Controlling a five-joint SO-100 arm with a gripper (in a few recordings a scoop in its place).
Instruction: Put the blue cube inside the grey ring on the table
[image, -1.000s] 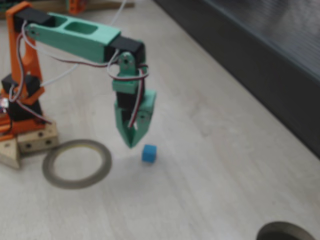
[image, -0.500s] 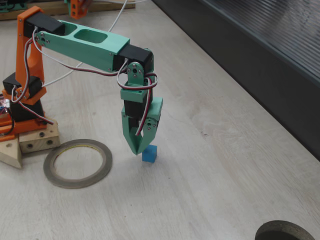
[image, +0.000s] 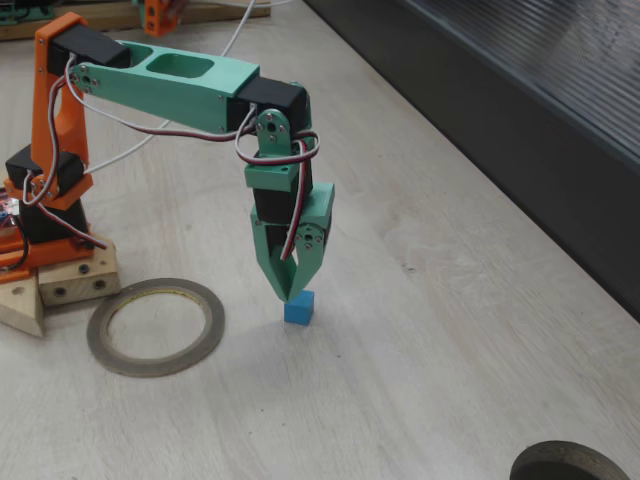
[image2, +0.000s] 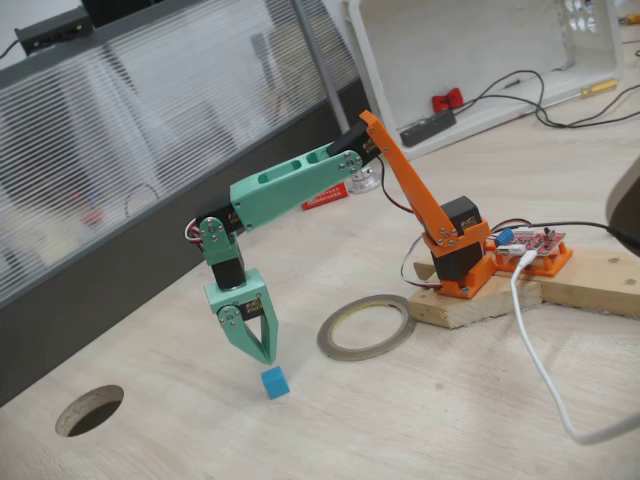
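We see the blue cube (image: 298, 307) (image2: 274, 382) sitting on the pale surface (image: 430, 340) (image2: 400, 420) just beside the grey ring (image: 155, 326) (image2: 366, 325), outside its hole. The green gripper (image: 290, 293) (image2: 266, 358) points down directly over the cube, tips at its top face. Its fingers (image: 272, 262) (image2: 236, 335) meet at a narrow point, holding nothing.

Even, bright, diffuse light in both fixed views. Shadows were soft and faint: pale smudge on table (image: 450, 330) under blue cube (image: 298, 308), weak shade beneath green arm (image2: 290, 190). Both pictures sharp, no motion blur. Mild glare washed ribbed panel (image2: 150, 130); far background slightly overexposed.
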